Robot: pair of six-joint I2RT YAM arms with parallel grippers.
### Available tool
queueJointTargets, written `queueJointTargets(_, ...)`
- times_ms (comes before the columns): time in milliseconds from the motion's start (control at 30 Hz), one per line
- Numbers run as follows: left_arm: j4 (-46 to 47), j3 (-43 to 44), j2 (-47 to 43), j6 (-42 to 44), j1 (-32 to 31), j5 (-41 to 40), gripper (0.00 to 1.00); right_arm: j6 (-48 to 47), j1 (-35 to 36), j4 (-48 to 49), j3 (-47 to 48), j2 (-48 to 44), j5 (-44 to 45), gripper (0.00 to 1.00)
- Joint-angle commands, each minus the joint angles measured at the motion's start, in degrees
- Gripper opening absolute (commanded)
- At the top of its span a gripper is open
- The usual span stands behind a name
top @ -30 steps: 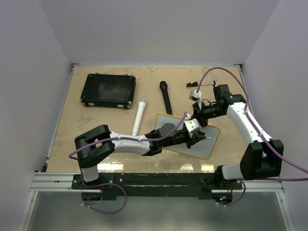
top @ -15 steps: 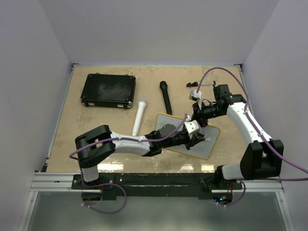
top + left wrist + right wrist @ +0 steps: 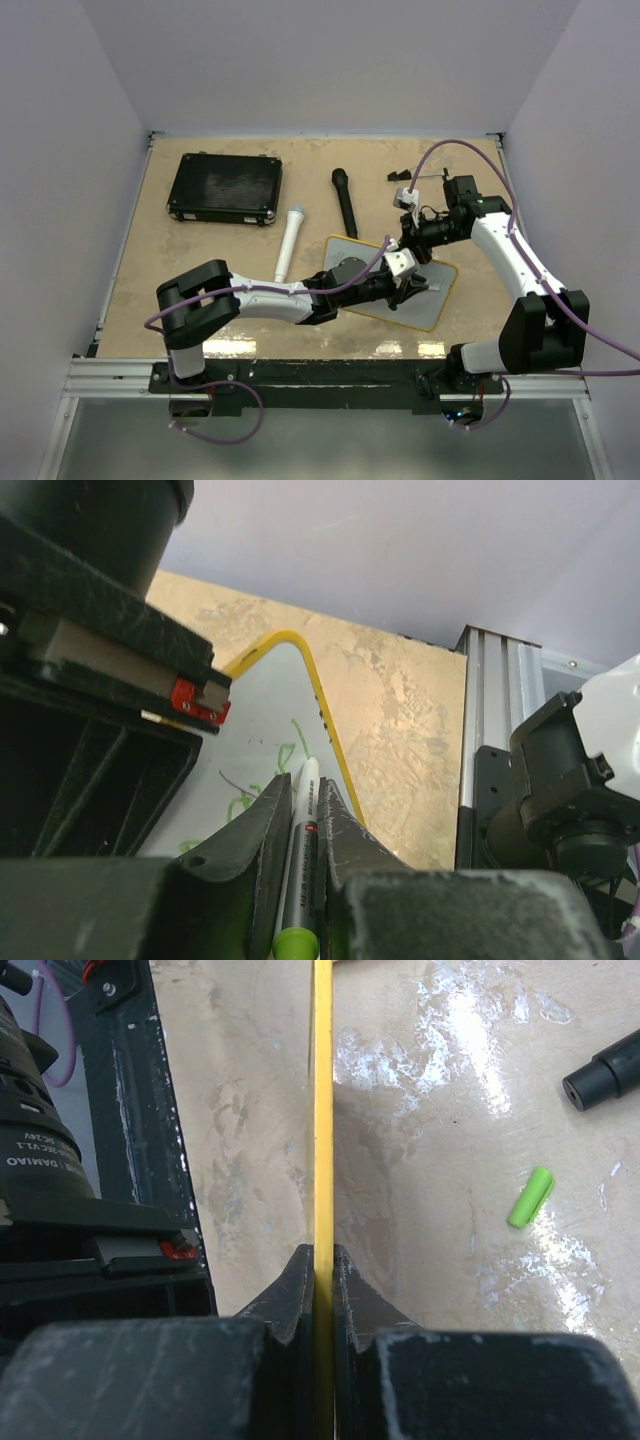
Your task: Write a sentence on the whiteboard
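Observation:
The whiteboard point(image 3: 432, 297), white with a yellow rim, is held up above the table in front of the arms. My left gripper point(image 3: 412, 288) is over it, shut on a white marker with a green end point(image 3: 300, 855), its tip on the board point(image 3: 262, 720). Green handwritten strokes of the sentence point(image 3: 245, 798) show beside the tip. My right gripper point(image 3: 408, 240) is shut on the board's far yellow rim point(image 3: 322, 1110), seen edge-on between its fingertips point(image 3: 322, 1260). Most of the board's surface is hidden under the left arm in the top view.
A black case point(image 3: 224, 187) lies at the far left. A white microphone point(image 3: 288, 240) and a black microphone point(image 3: 345, 200) lie mid-table. A green marker cap point(image 3: 529, 1197) lies on the table beside the board. A black microphone end point(image 3: 605, 1070) is near it.
The left gripper with the marker has shifted slightly over the whiteboard. The right arm has not moved.

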Motion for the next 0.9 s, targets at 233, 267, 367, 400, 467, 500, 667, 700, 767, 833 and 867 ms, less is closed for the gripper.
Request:
queueJointTargets(233,0.6,5.4,1.8,2.9,0.5,-3.5,0.00,-3.1,-0.3,0.9,0.3,-0.4,-2.5,0.00)
queueJointTargets(267,0.6,5.5,1.9,3.0,0.5,-3.5,0.00,-3.1,-0.3,0.8,0.3,-0.5,-2.5,0.00)
queueJointTargets(367,0.5,6.1,2.3,3.0,0.5,-2.8,0.00,-3.1,-0.3,0.8,0.3,-0.5,-2.5,0.00)
queueJointTargets(400,0.4,6.4,2.4,3.0,0.5,-2.6,0.00,-3.1,-0.2,0.8,0.3,-0.5,-2.5,0.00)
queueJointTargets(467,0.4,7.0,2.7,3.0,0.4,-1.9,0.00,-3.1,-0.3,0.8,0.2,-0.6,-2.4,0.00)
queueJointTargets(500,0.3,7.1,2.7,3.0,0.4,-1.7,0.00,-3.1,-0.3,0.8,0.2,-0.5,-2.4,0.00)
queueJointTargets(667,2.7,4.8,-0.1,2.5,0.2,2.2,0.00,-3.3,-0.3,0.6,0.3,-0.6,-2.5,0.00)
queueJointTargets(700,3.1,4.1,-0.9,2.4,0.2,2.5,0.00,-3.2,-0.2,0.6,0.4,-0.6,-2.6,0.00)
queueJointTargets(767,3.5,1.7,-3.5,2.4,0.0,4.3,0.00,-3.4,-0.2,0.3,0.5,-0.4,-2.6,0.00)
queueJointTargets(833,4.2,-1.2,-6.2,2.4,-0.2,5.5,0.00,-3.8,-0.3,-0.4,1.0,-0.1,-2.5,0.00)
queueJointTargets(867,4.2,-2.3,-7.2,2.6,-0.5,5.6,0.00,-4.0,-0.3,-0.9,1.2,0.2,-2.4,0.00)
